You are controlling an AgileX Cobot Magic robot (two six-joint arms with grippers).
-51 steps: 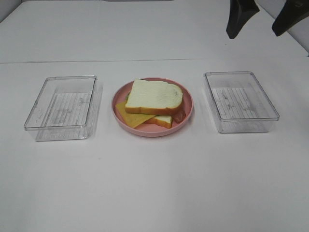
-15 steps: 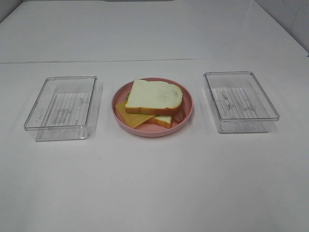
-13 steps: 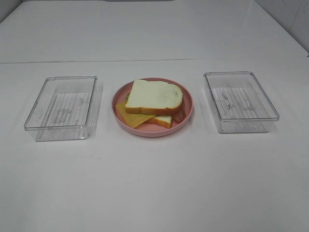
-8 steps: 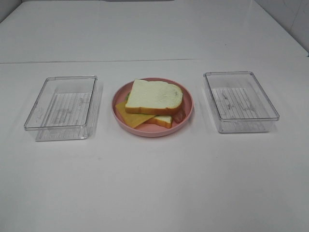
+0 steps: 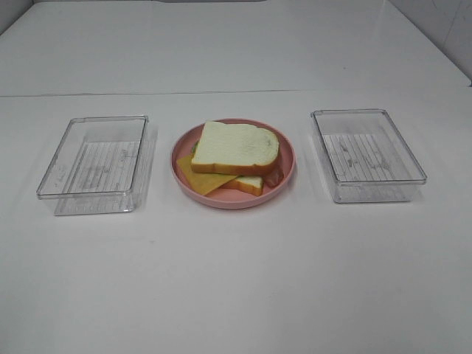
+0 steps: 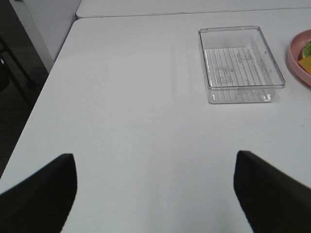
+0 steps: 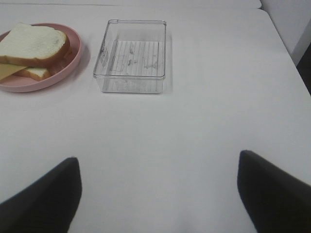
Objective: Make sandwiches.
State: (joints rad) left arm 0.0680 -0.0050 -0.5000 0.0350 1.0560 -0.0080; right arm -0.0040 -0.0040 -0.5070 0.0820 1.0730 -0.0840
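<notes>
**Sandwich looks built; both arms off the work**

White bench carries everything. On it, two clear trays: left tray and right tray, both w/ nothing in them, ribbed floors bare. Between them, well apart from each, sits the pink plate.

On the plate: the sandwich, stacked. Top bread slice lies flat, white face up, brown crust edge showing. Under it a yellow cheese slice pokes out at the front-left corner, and a bottom bread slice peeks out at the front. Small green bit at the stack's left edge, prob. lettuce; reddish sliver at right edge, maybe bacon, too small to be sure.

Left end effector is released, fingers spread wide over bare bench, grasping nothing. Right end effector likewise released, nothing between the fingers. Neither shows in the high view, so both are away from the plate.

Progress, my read: trays cleared, stack capped w/ bread, so one sandwich seems done. Nothing loose left to add; layers a bit skewed.
</notes>
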